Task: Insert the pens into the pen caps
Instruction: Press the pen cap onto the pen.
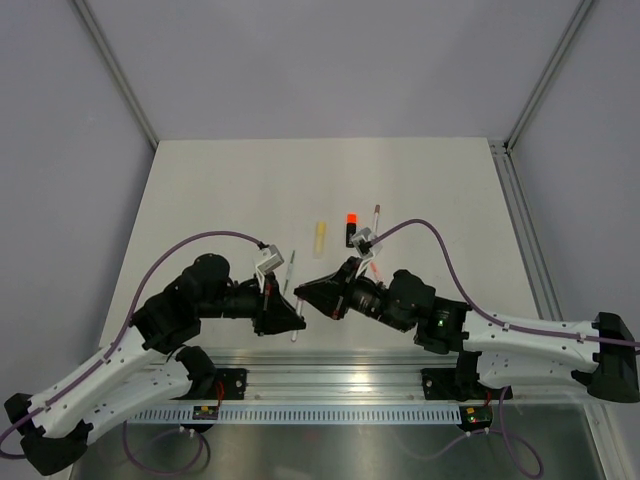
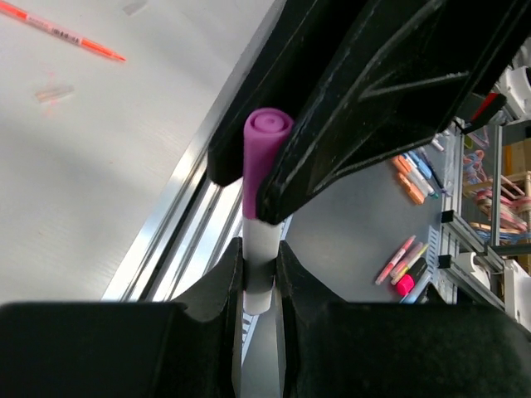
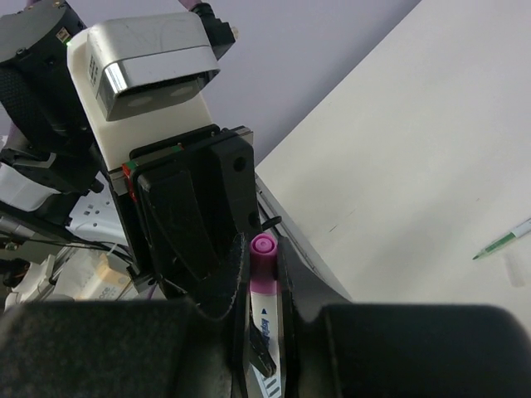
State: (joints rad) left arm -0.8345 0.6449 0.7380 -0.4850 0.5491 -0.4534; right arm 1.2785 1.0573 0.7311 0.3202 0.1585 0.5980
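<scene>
Both grippers hold one white pen (image 2: 259, 249) with a magenta capped end (image 2: 267, 137) over the table's near edge. My left gripper (image 2: 260, 274) is shut on the white barrel. My right gripper (image 3: 264, 265) is shut higher up, round the magenta end (image 3: 263, 264) and the printed barrel below it. From above, the left gripper (image 1: 297, 320) and the right gripper (image 1: 305, 292) meet tip to tip, and only the pen's lower end (image 1: 295, 336) and a stretch between the grippers show. On the table lie a pale yellow highlighter (image 1: 320, 233), a black highlighter with an orange tip (image 1: 351, 228) and thin pens (image 1: 291, 268), (image 1: 376, 222).
An orange-red pen (image 2: 62, 33) lies on the table, with a faint small cap (image 2: 54, 93) near it. A thin green-tipped pen (image 3: 504, 243) lies further left. The aluminium rail (image 1: 330, 365) runs along the near edge. Spare markers (image 2: 406, 265) lie on a lower surface beyond it.
</scene>
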